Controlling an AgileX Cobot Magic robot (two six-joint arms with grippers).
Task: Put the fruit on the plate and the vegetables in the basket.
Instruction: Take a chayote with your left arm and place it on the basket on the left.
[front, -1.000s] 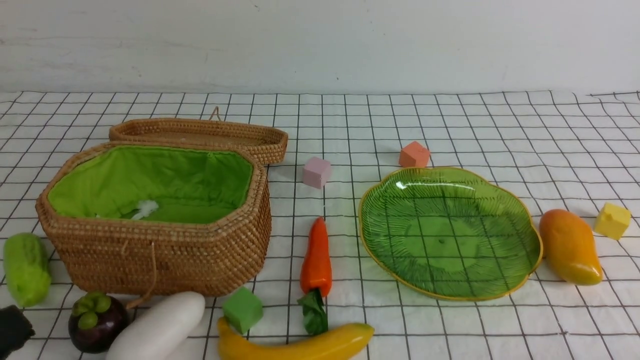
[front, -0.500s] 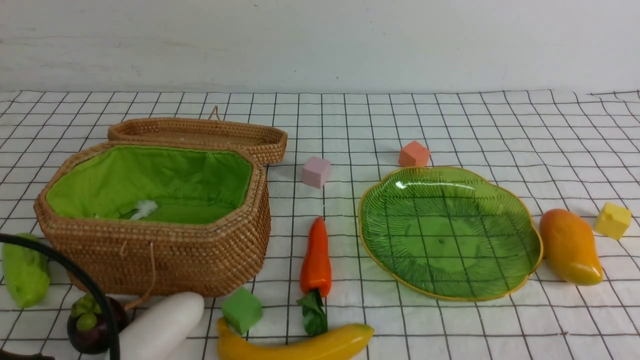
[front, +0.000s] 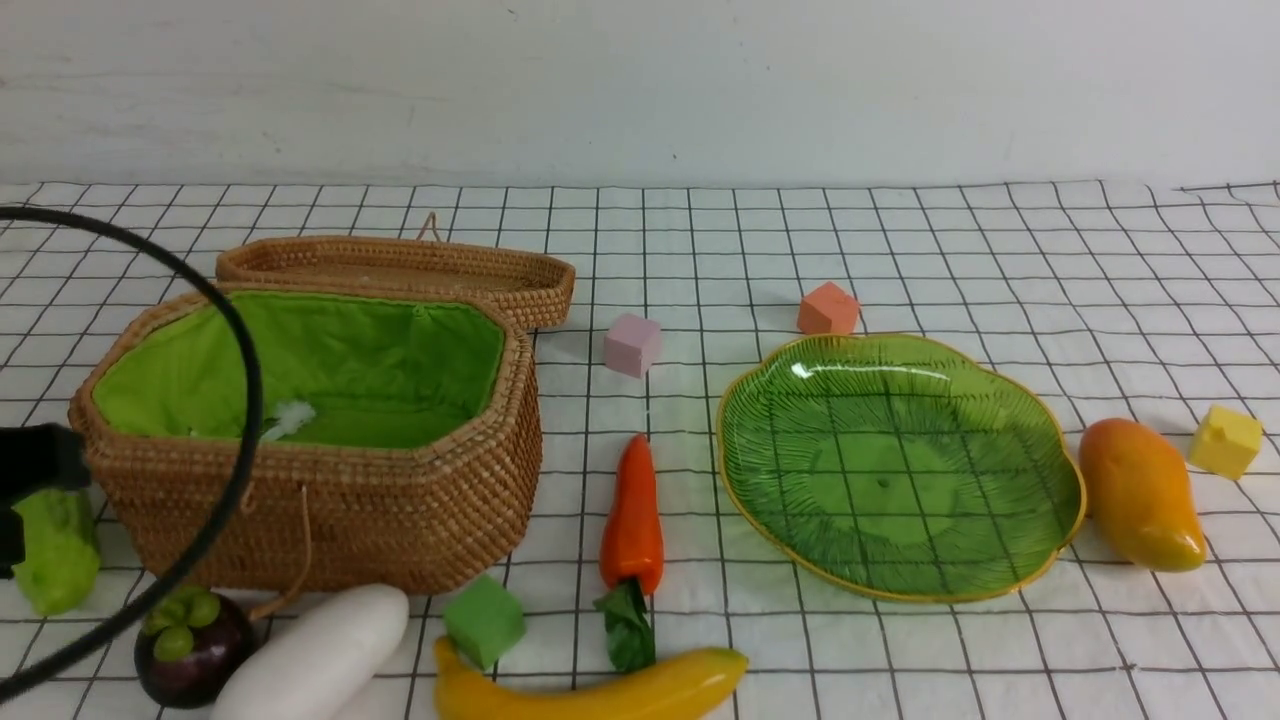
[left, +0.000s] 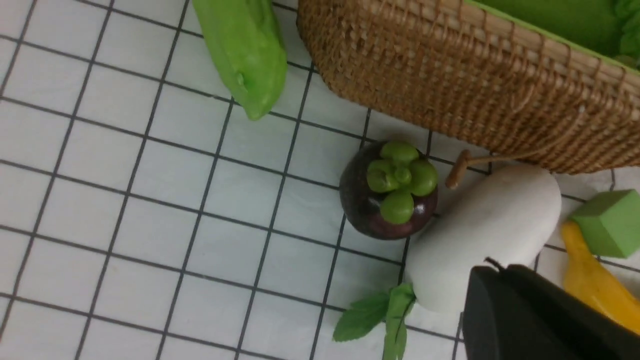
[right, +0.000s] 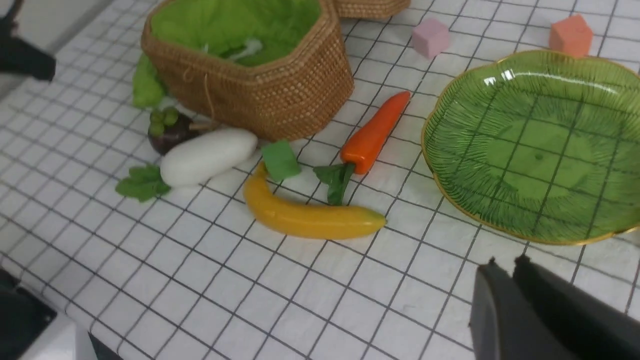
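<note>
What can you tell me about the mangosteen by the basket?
The mangosteen is a round, glossy, dark purple toy, plastic by its look, with a lobed green cap facing up. It sits upright on the checked cloth just in front of the basket, at its near left corner, between the cucumber and the white vegetable. It seems to touch the white vegetable. Nothing grips it.

The basket (front: 330, 520) is rough woven wicker lined with matt cloth; the plate (front: 900, 470) is glossy ribbed glass; the mango (front: 1140, 495) shines smooth
</note>
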